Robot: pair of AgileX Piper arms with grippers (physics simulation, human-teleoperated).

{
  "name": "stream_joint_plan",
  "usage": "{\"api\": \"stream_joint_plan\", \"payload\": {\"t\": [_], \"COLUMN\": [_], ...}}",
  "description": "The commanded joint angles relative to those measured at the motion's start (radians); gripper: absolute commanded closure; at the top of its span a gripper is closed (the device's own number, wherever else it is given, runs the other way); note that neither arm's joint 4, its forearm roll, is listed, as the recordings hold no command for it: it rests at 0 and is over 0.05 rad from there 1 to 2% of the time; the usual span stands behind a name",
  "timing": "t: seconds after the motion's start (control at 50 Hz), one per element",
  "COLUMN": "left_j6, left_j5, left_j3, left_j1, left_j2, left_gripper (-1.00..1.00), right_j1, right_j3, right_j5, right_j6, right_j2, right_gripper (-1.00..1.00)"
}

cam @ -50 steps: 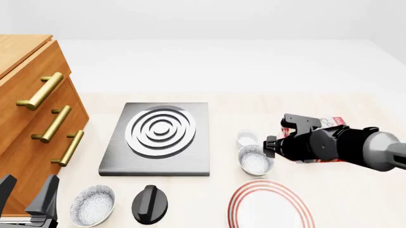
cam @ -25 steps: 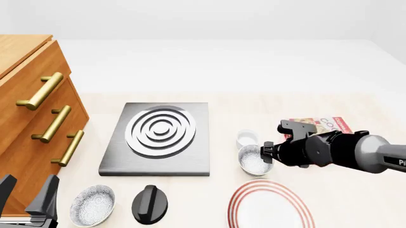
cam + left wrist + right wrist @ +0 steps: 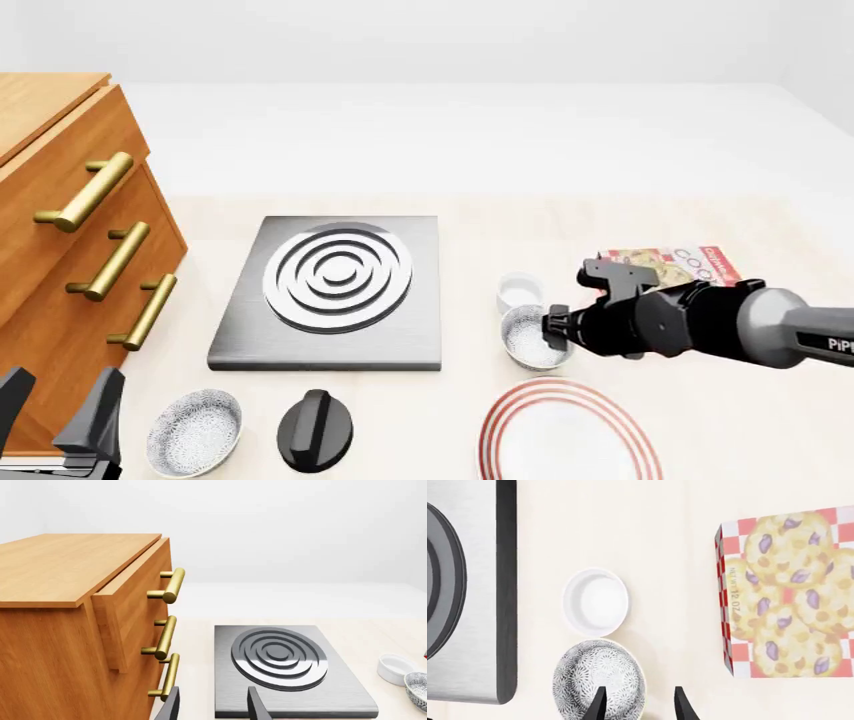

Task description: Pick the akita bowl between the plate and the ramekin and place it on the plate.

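Right gripper [image 3: 636, 704] hangs over the near-right rim of the akita bowl [image 3: 533, 338], jaws parted with a clear gap; in the right wrist view one finger sits over the bowl's rim, the other over bare table just beside it, nothing gripped, and contact with the rim can't be confirmed. The bowl rests on the table [image 3: 534, 220] between the ramekin [image 3: 519, 293], which it nearly touches on the far side, and the plate [image 3: 570, 432] on the near side, apart from the plate's ringed rim. Plate holds nothing. In the front view the right arm comes in from the right, its black wrist just beside the bowl and partly covering a cookie box [image 3: 674, 265] lying flat behind it. Left gripper [image 3: 60, 420] sits at the near-left corner, jaws apart, holding nothing, close to the wooden drawer unit [image 3: 67, 260]. A twin speckled bowl [image 3: 195, 431] stands near the left gripper, a black knob [image 3: 316, 430] beside it. A grey burner slab [image 3: 334, 290] with raised rings lies left of the ramekin and target bowl.
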Motion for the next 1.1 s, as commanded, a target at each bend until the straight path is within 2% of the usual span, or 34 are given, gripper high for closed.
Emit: {"api": "stream_joint_plan", "payload": {"t": [0.02, 0.46, 0.66, 0.94, 1.1], "left_j6": [0.0, 0.0, 0.0, 0.0, 0.0], "left_j5": [0.0, 0.0, 0.0, 0.0, 0.0], "left_j3": [0.0, 0.0, 0.0, 0.0, 0.0], "left_j1": [0.0, 0.0, 0.0, 0.0, 0.0], "left_j2": [0.0, 0.0, 0.0, 0.0, 0.0], "left_gripper": [-1.0, -1.0, -1.0, -1.0, -1.0], "right_j1": [-0.001, -0.004, -0.006, 0.015, 0.014], "right_j3": [0.002, 0.007, -0.013, -0.036, -0.066], "right_j5": [-0.006, -0.001, 0.075, 0.132, 0.209], "right_j6": [0.002, -0.011, -0.031, -0.035, -0.048], "right_j2": [0.003, -0.023, -0.127, -0.199, -0.295], "right_gripper": [1.0, 1.0, 1.0, 1.0, 1.0]}}
